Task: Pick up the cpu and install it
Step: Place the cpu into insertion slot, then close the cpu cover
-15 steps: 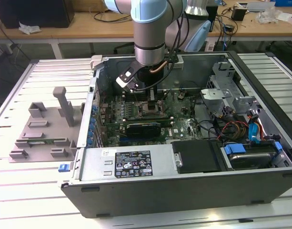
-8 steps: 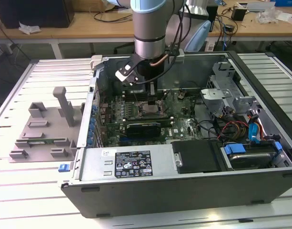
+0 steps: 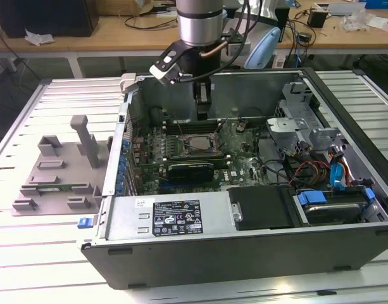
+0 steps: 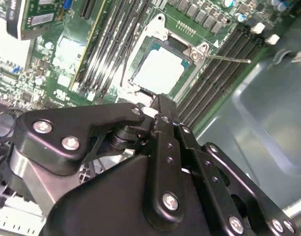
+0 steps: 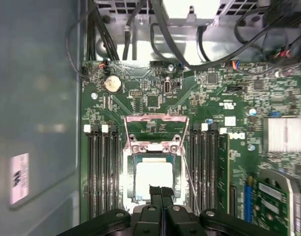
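Silver-white and flat, the cpu [image 5: 152,174] lies in the socket [image 5: 131,169] on the green motherboard [image 5: 140,98]. The socket's hinged metal plate [image 5: 155,118] is swung open, and dark memory slots [image 5: 98,167] run along either side. The gripper [image 5: 160,191] hangs over one edge of the cpu with its fingers pressed together and nothing visible between them; whether the tips touch the chip I cannot tell. In the exterior view the gripper [image 3: 203,111] reaches down into the open computer case [image 3: 244,253]. A grey fixture tray [image 3: 54,171] rests on the table [image 3: 42,253], beside the case on the exterior view's left.

Exterior view overlooks the case [image 3: 244,256]; both wrist views closely face the cpu [image 4: 160,70] [image 5: 152,178].
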Available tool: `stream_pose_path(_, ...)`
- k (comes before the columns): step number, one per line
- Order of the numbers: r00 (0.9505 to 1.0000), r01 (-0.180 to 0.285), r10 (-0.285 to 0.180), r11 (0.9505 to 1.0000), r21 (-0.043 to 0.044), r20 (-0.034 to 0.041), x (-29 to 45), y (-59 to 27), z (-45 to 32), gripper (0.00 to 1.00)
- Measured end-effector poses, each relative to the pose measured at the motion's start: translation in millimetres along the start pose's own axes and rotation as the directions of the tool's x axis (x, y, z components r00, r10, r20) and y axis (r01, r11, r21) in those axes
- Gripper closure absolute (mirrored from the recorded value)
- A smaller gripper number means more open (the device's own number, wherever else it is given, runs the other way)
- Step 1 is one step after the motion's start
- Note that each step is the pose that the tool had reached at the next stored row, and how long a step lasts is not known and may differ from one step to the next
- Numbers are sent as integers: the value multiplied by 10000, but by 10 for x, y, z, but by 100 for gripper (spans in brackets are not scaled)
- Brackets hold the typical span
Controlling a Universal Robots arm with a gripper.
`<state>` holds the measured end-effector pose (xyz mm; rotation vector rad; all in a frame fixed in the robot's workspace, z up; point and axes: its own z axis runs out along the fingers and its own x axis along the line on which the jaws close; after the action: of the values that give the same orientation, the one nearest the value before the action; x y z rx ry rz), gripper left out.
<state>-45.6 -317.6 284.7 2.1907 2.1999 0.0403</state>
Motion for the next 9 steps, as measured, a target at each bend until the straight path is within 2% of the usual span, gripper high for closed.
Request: stream_pose_path(9,10000,0,0,10000,1,5,0,0,-7,89)
